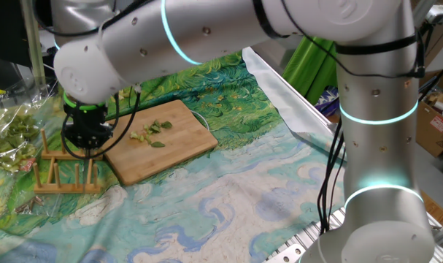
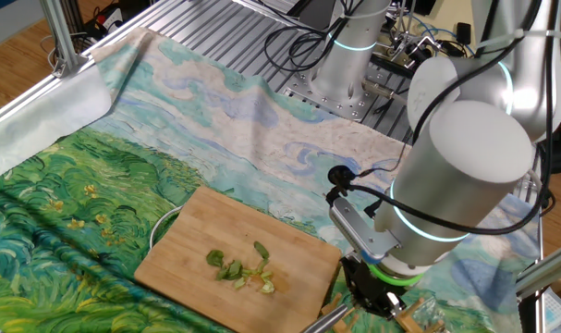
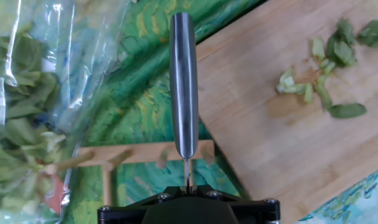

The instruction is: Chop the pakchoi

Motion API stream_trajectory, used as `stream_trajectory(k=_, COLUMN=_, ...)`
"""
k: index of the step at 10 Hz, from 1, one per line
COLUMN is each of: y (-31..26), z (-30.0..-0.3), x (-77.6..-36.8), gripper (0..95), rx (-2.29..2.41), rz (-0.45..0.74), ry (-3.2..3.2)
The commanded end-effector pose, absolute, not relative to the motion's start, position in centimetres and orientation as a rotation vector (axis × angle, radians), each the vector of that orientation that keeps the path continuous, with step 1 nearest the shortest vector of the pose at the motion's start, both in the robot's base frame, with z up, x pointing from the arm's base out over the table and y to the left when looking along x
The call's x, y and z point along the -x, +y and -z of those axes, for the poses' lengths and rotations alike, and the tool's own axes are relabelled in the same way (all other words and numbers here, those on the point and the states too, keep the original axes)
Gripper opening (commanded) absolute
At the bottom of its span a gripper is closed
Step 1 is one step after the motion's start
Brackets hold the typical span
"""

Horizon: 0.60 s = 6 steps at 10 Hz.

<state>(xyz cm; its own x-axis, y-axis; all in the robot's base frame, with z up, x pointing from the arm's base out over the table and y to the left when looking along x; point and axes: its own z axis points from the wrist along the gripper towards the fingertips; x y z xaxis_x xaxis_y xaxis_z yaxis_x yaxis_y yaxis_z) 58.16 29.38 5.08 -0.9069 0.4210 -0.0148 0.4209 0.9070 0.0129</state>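
The pakchoi (image 1: 151, 132) lies as a few small green bits on the wooden cutting board (image 1: 174, 157). The bits also show in the other fixed view (image 2: 243, 269) and at the upper right of the hand view (image 3: 329, 62). My gripper (image 1: 87, 136) is to the left of the board, over a wooden rack (image 1: 60, 177). It is shut on a knife (image 3: 184, 81), whose metal handle points away from the hand, past the board's left edge (image 3: 238, 124). Part of the knife shows in the other fixed view (image 2: 323, 321). The blade is apart from the bits.
Leafy greens in clear plastic (image 1: 9, 135) lie left of the rack and also show in the hand view (image 3: 20, 112). A painted cloth (image 1: 228, 197) covers the table. The robot base (image 1: 374, 219) stands at the right.
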Motion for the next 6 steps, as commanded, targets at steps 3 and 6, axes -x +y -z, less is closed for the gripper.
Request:
stream_trajectory(k=3, y=29.4, z=-4.2, x=-58.5, gripper=0.0, rx=-0.665, rz=-0.014, ry=3.036)
stream_trajectory(k=6, y=29.5, z=-3.7, x=-58.7, gripper=0.0, rx=-0.663, rz=-0.017, ry=3.032)
